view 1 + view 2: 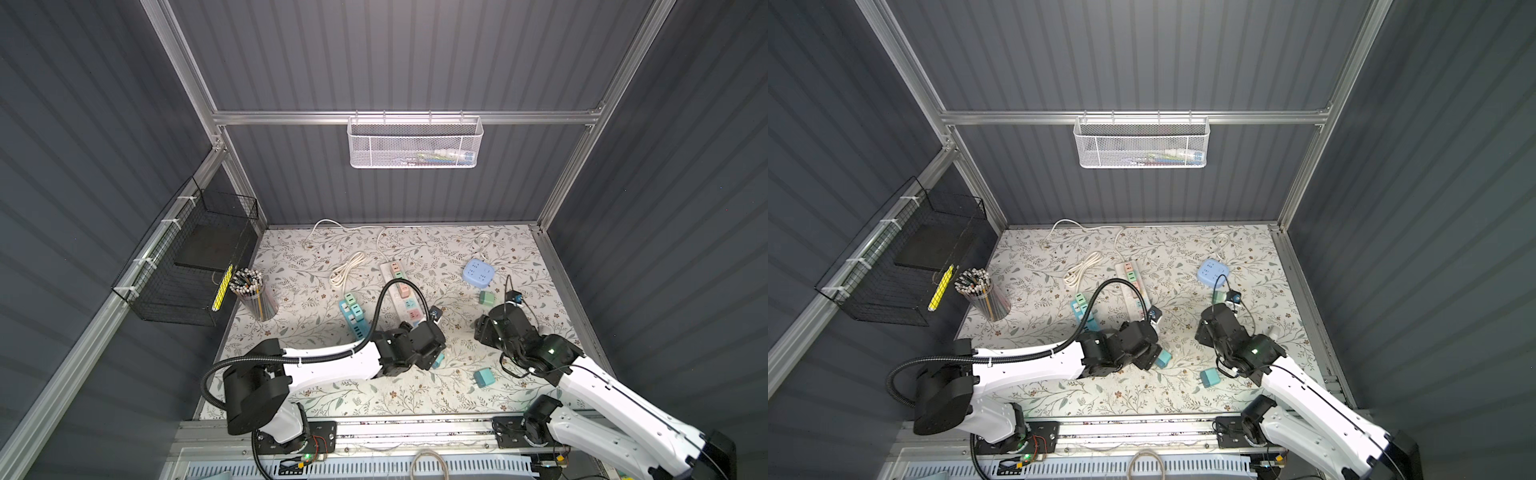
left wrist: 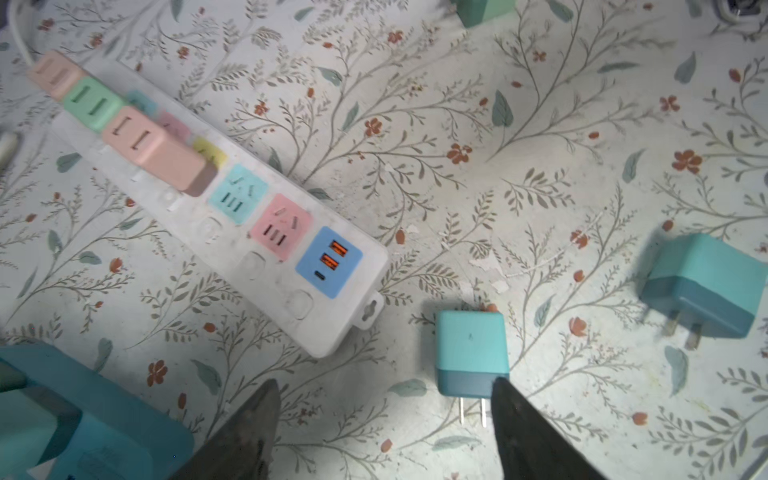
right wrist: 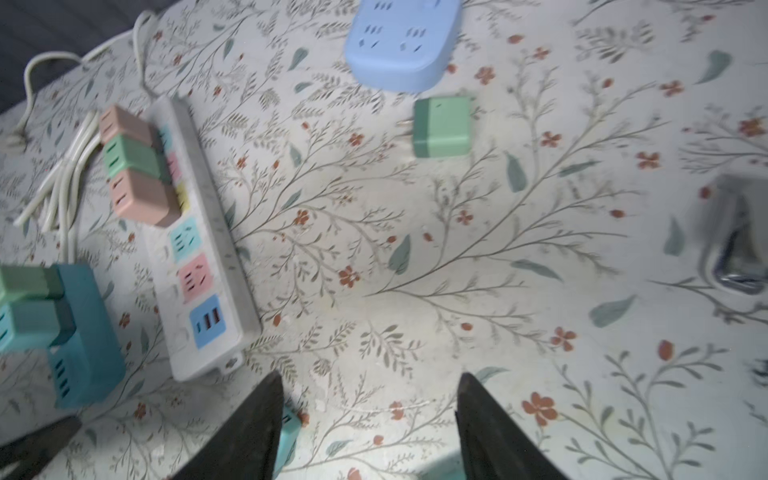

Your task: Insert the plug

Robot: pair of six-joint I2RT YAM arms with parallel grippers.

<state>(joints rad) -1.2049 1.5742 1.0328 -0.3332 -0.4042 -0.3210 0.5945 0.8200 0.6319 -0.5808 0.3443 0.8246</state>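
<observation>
A small teal plug (image 2: pixel 471 353) lies flat on the floral table with its two prongs pointing back at my left gripper (image 2: pixel 384 380). That gripper is open and still clear of it, and in its wrist view one fingertip (image 2: pixel 498 384) overlaps the plug's corner. The other finger stands well off to the side. The white power strip (image 2: pixel 349 316) lies just beyond, with bare teal and pink sockets and a blue USB block. My right gripper (image 3: pixel 370 376) hovers open over bare table, nothing between its fingers. In both top views the plug (image 1: pixel 437 360) (image 1: pixel 1163 358) peeks out under the left wrist.
A second teal plug (image 1: pixel 484 378) lies near the front, between the arms. A green plug (image 3: pixel 442 126) and a blue socket cube (image 3: pixel 403 43) sit further back. A teal power strip (image 1: pixel 353 316) with adapters lies left of the white one. A pencil cup (image 1: pixel 253 295) stands at the left edge.
</observation>
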